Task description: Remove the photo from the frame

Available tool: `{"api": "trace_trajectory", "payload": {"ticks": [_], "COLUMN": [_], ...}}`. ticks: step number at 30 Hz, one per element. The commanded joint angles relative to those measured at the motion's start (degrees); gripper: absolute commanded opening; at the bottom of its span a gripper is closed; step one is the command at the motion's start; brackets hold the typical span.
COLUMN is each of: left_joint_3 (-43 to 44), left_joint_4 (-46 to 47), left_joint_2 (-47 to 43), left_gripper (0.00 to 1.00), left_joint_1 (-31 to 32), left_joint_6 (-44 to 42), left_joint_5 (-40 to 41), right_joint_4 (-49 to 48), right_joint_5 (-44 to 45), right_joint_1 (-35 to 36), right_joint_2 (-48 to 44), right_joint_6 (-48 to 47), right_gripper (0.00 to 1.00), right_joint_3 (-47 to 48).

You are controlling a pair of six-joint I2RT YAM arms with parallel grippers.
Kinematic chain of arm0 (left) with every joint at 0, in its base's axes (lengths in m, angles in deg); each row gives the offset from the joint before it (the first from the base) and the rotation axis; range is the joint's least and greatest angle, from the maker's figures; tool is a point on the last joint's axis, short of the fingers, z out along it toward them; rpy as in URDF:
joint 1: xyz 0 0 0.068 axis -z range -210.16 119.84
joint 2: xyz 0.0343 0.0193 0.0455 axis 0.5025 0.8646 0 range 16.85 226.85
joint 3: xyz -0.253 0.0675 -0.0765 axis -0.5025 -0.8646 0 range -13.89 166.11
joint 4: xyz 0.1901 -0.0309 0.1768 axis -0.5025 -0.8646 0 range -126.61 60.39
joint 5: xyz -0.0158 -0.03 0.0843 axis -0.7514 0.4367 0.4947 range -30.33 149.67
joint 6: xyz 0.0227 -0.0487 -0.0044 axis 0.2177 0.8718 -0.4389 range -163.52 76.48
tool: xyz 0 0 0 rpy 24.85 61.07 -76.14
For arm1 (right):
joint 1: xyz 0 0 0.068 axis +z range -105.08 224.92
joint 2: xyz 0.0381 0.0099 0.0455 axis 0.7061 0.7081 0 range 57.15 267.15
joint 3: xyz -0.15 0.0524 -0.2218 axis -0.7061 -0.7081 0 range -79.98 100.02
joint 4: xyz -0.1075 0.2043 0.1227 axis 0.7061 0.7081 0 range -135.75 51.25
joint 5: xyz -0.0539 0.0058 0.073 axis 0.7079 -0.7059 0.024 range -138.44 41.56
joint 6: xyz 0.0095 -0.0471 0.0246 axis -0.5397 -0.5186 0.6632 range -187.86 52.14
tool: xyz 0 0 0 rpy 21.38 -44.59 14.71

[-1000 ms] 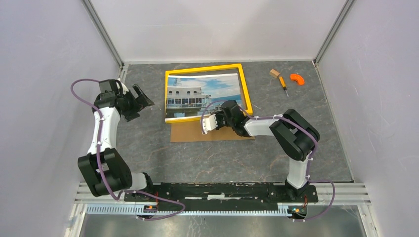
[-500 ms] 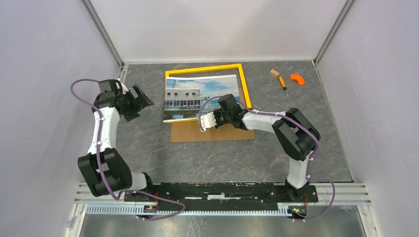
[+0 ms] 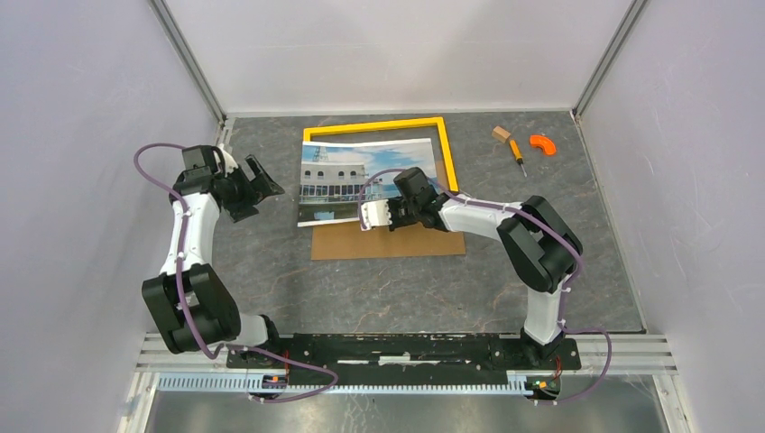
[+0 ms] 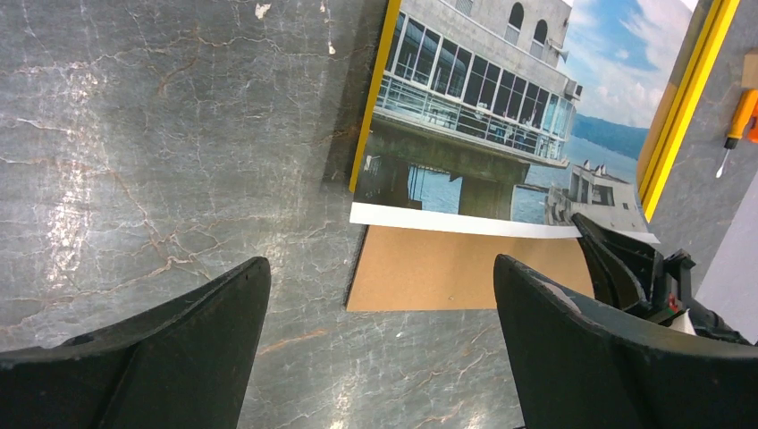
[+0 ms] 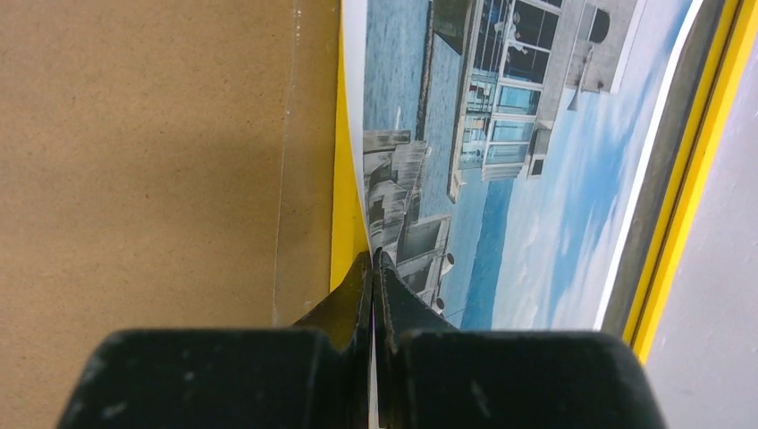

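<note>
The photo (image 3: 361, 176), a white building against blue sky and water, lies slid leftward and toward me over the yellow frame (image 3: 397, 125). Its left edge lies about on the frame's left side. My right gripper (image 3: 365, 218) is shut on the photo's near edge. In the right wrist view the jaws (image 5: 373, 261) pinch the print (image 5: 501, 161) beside the frame's yellow border (image 5: 345, 214). My left gripper (image 3: 263, 183) is open and empty, left of the photo. In the left wrist view (image 4: 380, 357) it hovers over bare table, with the photo (image 4: 483, 134) ahead.
The brown backing board (image 3: 388, 242) lies flat just in front of the frame; it also shows in the left wrist view (image 4: 447, 268) and the right wrist view (image 5: 134, 161). A small screwdriver (image 3: 516, 153), a wooden block (image 3: 501, 133) and an orange curved piece (image 3: 542, 142) lie at the back right.
My right gripper has moved slightly left with the photo's edge in it, dragging the photo a little left. The left arm has barely moved.
</note>
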Motion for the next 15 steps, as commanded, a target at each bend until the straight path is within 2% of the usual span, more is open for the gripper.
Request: {"api": "trace_trajectory", "payload": {"ticks": [1,4,8,10,15], "left_joint_3": [0.37,0.75,2.31,3.49,6.66], "left_joint_4": [1.04,1.15,1.06,1.09,1.59], "left_joint_2": [-0.20,0.14,2.40,4.49,10.35], "left_gripper": [1.00,1.00,1.00,1.00,1.00], "left_joint_1": [-0.09,0.40,1.21,2.12,4.87], "left_joint_6": [-5.54,-7.31,-10.21,-11.39,-12.21], "left_joint_5": [-2.01,-0.99,1.06,1.70,2.99], "right_joint_4": [9.35,9.19,11.62,12.07,15.88], "right_joint_5": [4.14,4.78,2.89,3.41,2.74], "right_joint_1": [0.25,0.05,-0.04,-0.02,-1.68], "right_joint_2": [3.42,1.79,-1.16,-2.46,-5.90], "right_joint_6": [9.76,11.63,13.43,14.02,16.49], "right_gripper": [0.03,0.21,0.39,0.52,0.71], "right_joint_3": [-0.75,-0.43,-0.65,-1.32,1.22]}}
